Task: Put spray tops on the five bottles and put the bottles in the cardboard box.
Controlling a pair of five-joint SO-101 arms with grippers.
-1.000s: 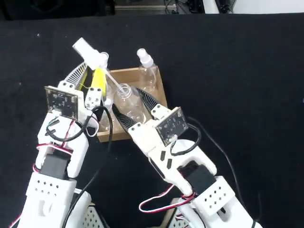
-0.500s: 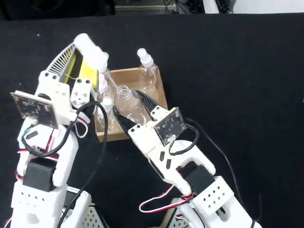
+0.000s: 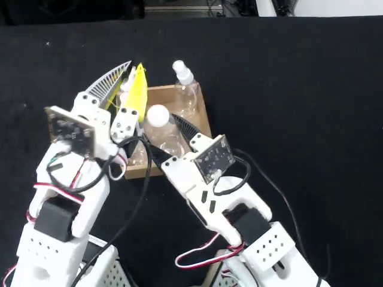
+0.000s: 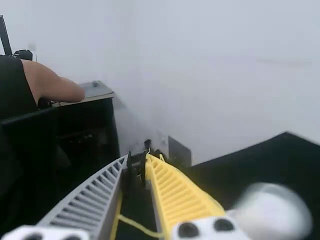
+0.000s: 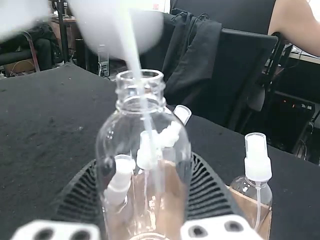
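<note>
Pinching the open bottle (image 5: 144,150) upright, the right claw (image 3: 164,133) has the spray top (image 3: 157,114) just above it; the left claw (image 4: 138,159), pressed together, sits beside that top.

An upright bottle (image 5: 145,180) stands between the jaws of the right gripper (image 3: 164,134), with a spray top (image 3: 157,115) over its neck and the tube down inside. The cardboard box (image 3: 163,91) lies below and beyond those jaws. A capped bottle (image 3: 187,92) stands in its far right corner. The left gripper (image 3: 134,64) hangs left of them, near the spray top.
</note>
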